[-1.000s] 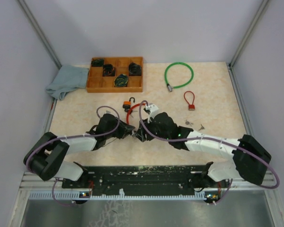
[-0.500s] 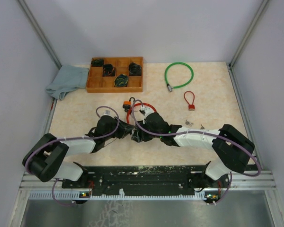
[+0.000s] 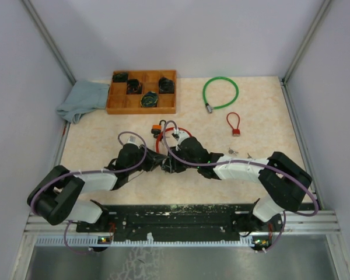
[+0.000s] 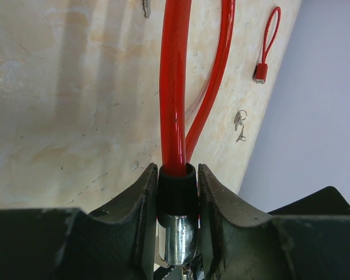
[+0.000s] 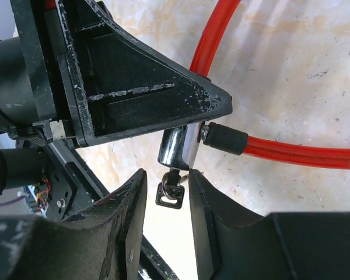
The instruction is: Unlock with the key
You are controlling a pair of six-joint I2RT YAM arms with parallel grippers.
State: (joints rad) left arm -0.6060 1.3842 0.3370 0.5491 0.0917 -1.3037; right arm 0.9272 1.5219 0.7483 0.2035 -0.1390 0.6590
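The left gripper (image 4: 177,178) clamps the red cable lock (image 4: 174,87) by its collar, mid-table (image 3: 105,146). The right gripper (image 5: 167,178) brackets the key (image 5: 170,193) (seated in the lock's chrome end) with narrow jaws; I cannot tell whether they pinch it.

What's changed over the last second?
The right gripper moved left toward the left gripper; its jaws now stand either side of the key in the red cable lock. The left gripper still clamps that lock; everything else stayed put.
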